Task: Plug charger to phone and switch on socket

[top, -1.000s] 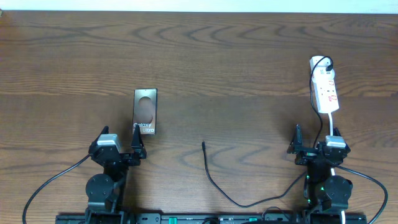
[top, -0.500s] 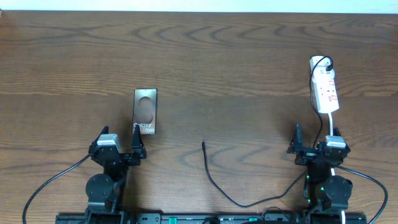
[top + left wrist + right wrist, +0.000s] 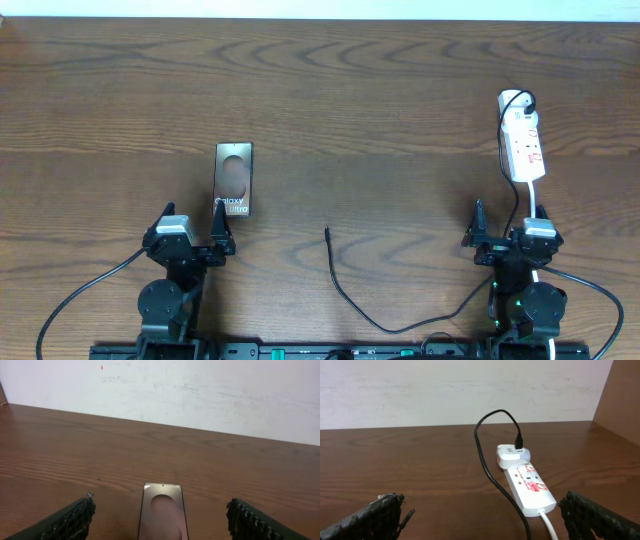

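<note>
Across the wooden table (image 3: 400, 90) the task's things are lying well apart, and the phone is not plugged in yet, so the step in hand is probably fetching the charger's free end. The socket (image 3: 523, 148) is sitting at the far right, straight ahead of the right arm, with a white adapter in its far end. The phone (image 3: 234, 180) is lying flat, face up, just ahead of the left arm. The charger (image 3: 345, 295) is running from that adapter past the right arm, looping along the near edge and ending mid-table at its plug tip (image 3: 327, 232), between the two arms.

To do this well, I am thinking the cable should be pinched just behind the tip, so the short end stays stiff and is pointing true. The other arm should be steadying the phone, which would likely slide on bare wood when pushed. The phone's port is not showing in any view.

Both tools are idling. The left gripper (image 3: 192, 230) is standing wide, framing the phone's near end without touching it. The right gripper (image 3: 508, 226) is also spread wide, holding nothing.
</note>
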Controlling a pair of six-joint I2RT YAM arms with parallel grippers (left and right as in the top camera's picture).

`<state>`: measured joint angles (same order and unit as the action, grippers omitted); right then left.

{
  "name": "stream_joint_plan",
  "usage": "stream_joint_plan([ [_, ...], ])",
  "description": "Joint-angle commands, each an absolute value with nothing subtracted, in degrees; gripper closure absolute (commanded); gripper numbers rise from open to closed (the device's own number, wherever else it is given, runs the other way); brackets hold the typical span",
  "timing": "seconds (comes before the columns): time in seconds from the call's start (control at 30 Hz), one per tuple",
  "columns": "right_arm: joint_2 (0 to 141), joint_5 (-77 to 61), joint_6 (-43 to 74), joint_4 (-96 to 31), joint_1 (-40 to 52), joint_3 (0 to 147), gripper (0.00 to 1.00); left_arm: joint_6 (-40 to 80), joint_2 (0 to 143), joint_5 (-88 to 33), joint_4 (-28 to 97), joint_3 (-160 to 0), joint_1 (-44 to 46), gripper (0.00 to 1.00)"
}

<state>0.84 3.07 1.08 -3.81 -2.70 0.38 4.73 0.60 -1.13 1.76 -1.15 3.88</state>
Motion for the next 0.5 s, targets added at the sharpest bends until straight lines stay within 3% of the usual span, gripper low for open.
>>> stream_joint_plan([
  [0.0, 0.4, 3.95, 1.87, -4.01, -2.55, 0.32, 0.01, 5.23, 0.23, 0.51, 4.23, -0.25, 4.05, 0.13],
  [0.47, 0.4, 3.95, 1.87, -4.01, -2.55, 0.32, 0.01, 5.23, 0.23, 0.51, 4.23, -0.25, 4.05, 0.14],
])
